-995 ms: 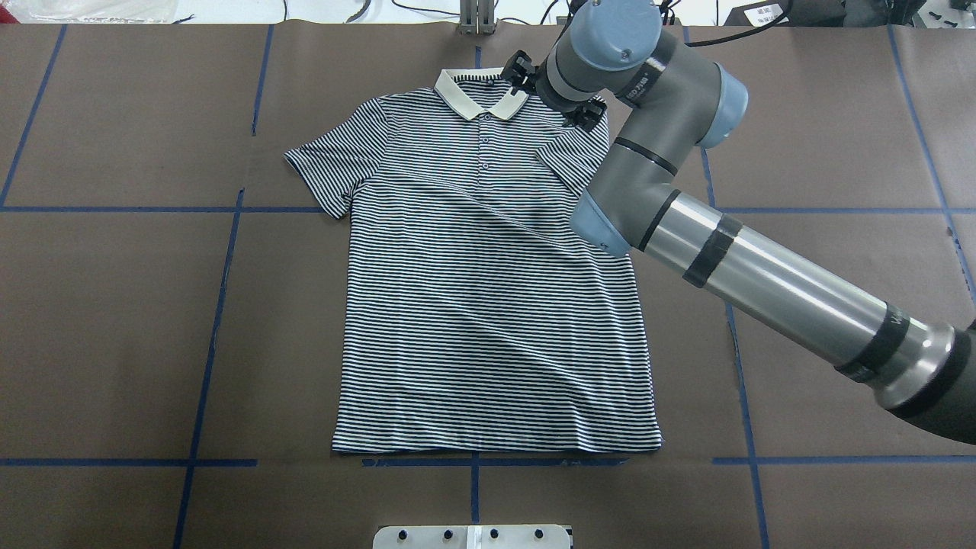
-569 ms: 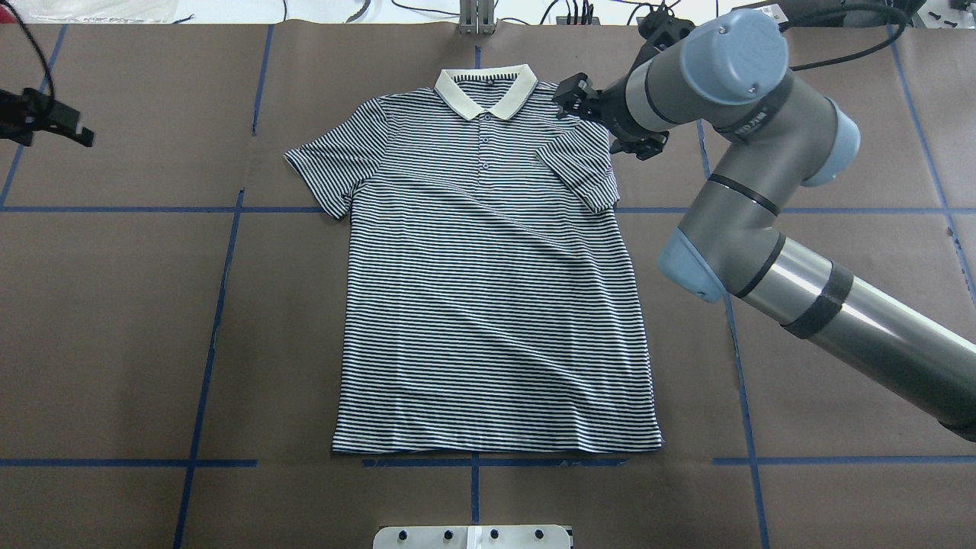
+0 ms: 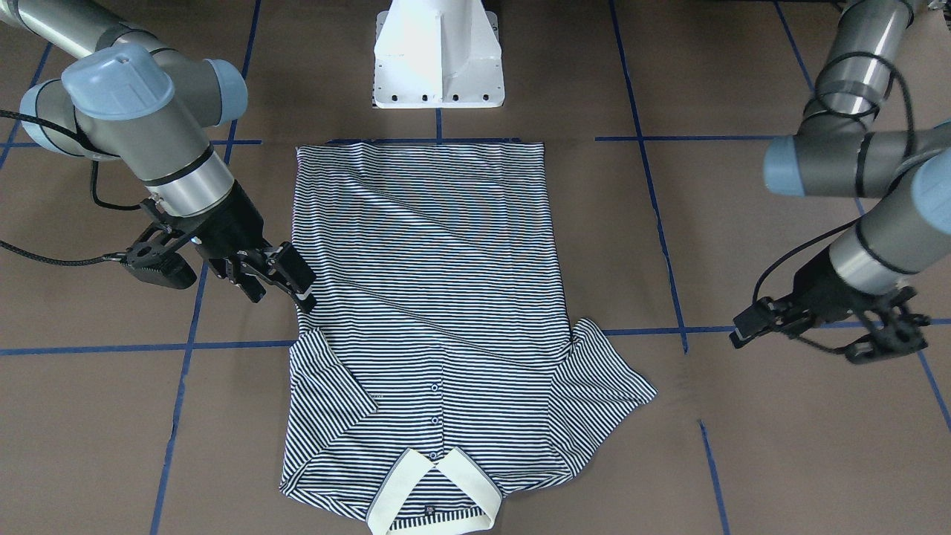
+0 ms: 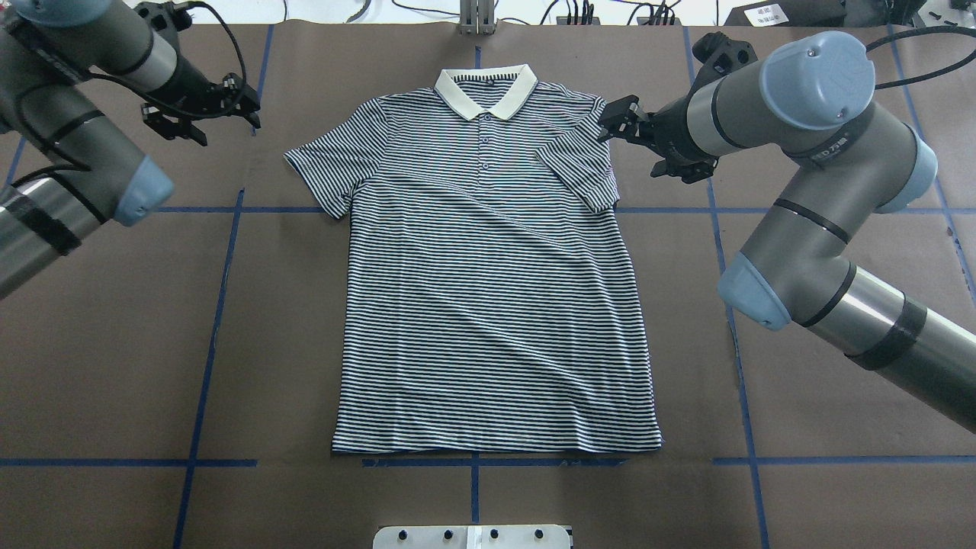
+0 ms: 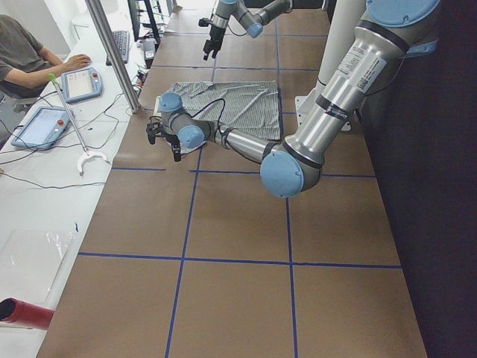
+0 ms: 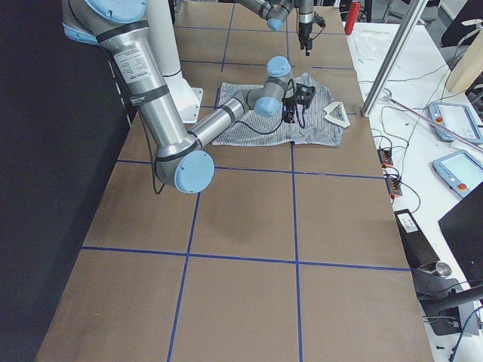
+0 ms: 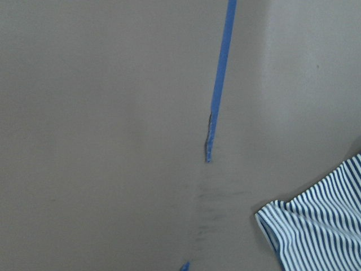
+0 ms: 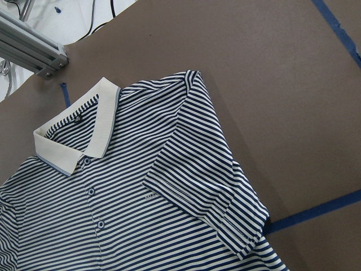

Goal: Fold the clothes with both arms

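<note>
The striped polo shirt (image 4: 488,305) lies flat, front up, on the brown table, its cream collar (image 4: 486,90) at the far edge. The sleeve on my right (image 4: 579,171) is folded in over the chest. The other sleeve (image 4: 328,171) lies spread out. My right gripper (image 4: 633,149) is open and empty, just off the shirt's edge beside the folded sleeve; it also shows in the front view (image 3: 281,293). My left gripper (image 4: 210,122) is open and empty over bare table, left of the spread sleeve (image 7: 316,237), and shows in the front view (image 3: 888,338).
The white pedestal base (image 3: 438,67) stands at the near edge by the shirt's hem. Blue tape lines (image 4: 221,305) cross the brown table cover. An aluminium post (image 4: 476,15) stands behind the collar. An operator (image 5: 22,52) sits at a side desk.
My right arm has drawn back to the right, from over the collar and shoulder to beside the folded sleeve. My left arm has come into view at the far left. The shirt has not moved.
</note>
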Tool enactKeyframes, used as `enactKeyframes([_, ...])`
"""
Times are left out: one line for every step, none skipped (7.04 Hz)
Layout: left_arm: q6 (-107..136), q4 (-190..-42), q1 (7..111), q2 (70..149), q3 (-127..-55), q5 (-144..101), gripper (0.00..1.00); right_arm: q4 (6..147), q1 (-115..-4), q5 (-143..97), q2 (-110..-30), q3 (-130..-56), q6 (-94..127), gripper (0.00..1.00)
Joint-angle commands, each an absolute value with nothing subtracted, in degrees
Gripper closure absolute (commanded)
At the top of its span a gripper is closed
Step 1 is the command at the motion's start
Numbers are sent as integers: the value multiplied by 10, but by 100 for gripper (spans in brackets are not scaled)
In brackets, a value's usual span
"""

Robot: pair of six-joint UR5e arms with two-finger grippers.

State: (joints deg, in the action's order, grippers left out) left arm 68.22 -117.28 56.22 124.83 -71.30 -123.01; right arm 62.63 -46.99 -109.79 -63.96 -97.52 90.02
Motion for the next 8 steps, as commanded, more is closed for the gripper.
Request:
enactKeyframes([722, -1200, 522, 1308, -644, -1194, 21, 626, -469, -1095, -647, -972, 900, 0])
enactKeyframes([721, -1223, 519, 1311, -625, -1192, 28, 625, -468, -1095, -652, -972, 900, 0])
enactKeyframes([719, -1236, 519, 1312, -614, -1191, 32, 625, -468, -1094, -652, -972, 903, 0])
enactKeyframes([717, -1249, 519, 1311, -604, -1186, 36, 625, -468, -1094, -652, -973, 904, 0])
enactKeyframes([717, -1262, 519, 1311, -593, -1167, 39, 625, -467, -1094, -652, -973, 904, 0])
enactKeyframes([717, -1262, 519, 1309, -592, -1167, 39, 625, -464, -1094, -648, -972, 906, 0])
enactKeyframes([716, -1263, 517, 1309, -592, -1167, 39, 625, -464, -1094, -647, -972, 906, 0])
enactKeyframes([717, -1263, 513, 1309, -589, -1166, 39, 625, -464, -1094, -644, -972, 906, 0])
